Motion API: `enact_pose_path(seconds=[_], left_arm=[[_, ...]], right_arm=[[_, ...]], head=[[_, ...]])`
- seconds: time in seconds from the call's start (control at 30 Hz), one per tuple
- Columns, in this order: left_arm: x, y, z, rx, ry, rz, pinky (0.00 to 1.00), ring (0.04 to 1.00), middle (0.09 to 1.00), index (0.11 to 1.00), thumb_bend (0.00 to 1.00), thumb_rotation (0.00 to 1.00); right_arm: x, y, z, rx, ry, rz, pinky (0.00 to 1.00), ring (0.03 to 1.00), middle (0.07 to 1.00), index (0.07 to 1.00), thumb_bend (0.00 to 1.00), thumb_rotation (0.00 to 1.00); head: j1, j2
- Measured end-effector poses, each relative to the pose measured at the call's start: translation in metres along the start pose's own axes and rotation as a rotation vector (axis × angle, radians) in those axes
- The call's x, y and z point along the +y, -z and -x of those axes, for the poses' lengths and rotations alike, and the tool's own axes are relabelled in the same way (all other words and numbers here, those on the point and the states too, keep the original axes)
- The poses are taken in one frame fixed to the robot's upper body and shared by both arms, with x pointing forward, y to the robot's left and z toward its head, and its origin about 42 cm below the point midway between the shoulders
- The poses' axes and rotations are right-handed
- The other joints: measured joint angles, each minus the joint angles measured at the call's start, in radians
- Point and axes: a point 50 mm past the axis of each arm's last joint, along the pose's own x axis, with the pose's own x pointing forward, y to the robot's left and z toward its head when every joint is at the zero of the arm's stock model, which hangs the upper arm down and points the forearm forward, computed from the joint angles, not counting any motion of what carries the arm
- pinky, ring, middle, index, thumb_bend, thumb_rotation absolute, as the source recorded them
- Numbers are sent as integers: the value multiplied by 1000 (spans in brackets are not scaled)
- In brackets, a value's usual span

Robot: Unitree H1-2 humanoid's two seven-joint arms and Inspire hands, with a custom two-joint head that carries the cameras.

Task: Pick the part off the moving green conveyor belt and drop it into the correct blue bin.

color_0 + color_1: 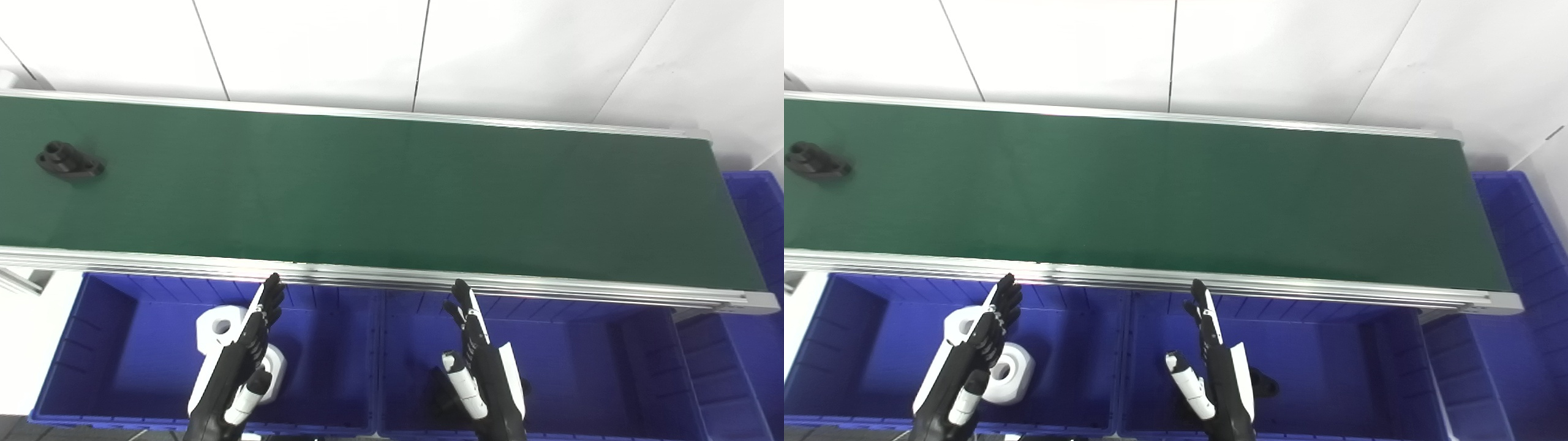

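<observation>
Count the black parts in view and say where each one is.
2. One black part lies at the far left of the green conveyor belt. A second black part sits in the middle blue bin, partly hidden behind the right robot hand; more may be hidden.

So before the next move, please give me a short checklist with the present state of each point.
1. Black part on the belt: ok, lying at its far left.
2. Left hand free: ok, open, over the left bin.
3. Right hand free: ok, open, over the middle bin.
4. Part within reach: not ok, well left of both hands.
5. Correct bin known: cannot tell for certain; white parts lie in the left bin, a dark part in the middle one.
</observation>
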Motion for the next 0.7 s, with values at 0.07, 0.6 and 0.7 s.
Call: enact_pose_path(seconds=[0.07, 0.6, 0.7], left_arm=[[0, 0, -1, -2, 2, -5, 1000, 1000, 1000, 1000, 1000, 947], [1, 0, -2, -9, 2, -16, 998, 1000, 1000, 1000, 1000, 954], [1, 0, -2, -8, 2, -17, 1000, 1000, 1000, 1000, 1000, 950]], right_arm=[[0, 0, 0, 0, 0, 0, 988, 940, 985, 1000, 805, 936], [0, 0, 0, 1, 0, -3, 986, 935, 981, 1000, 804, 916], [0, 0, 0, 1, 0, -3, 981, 935, 980, 1000, 801, 912]], head=[[-2, 0], [-2, 2], [-2, 2]])
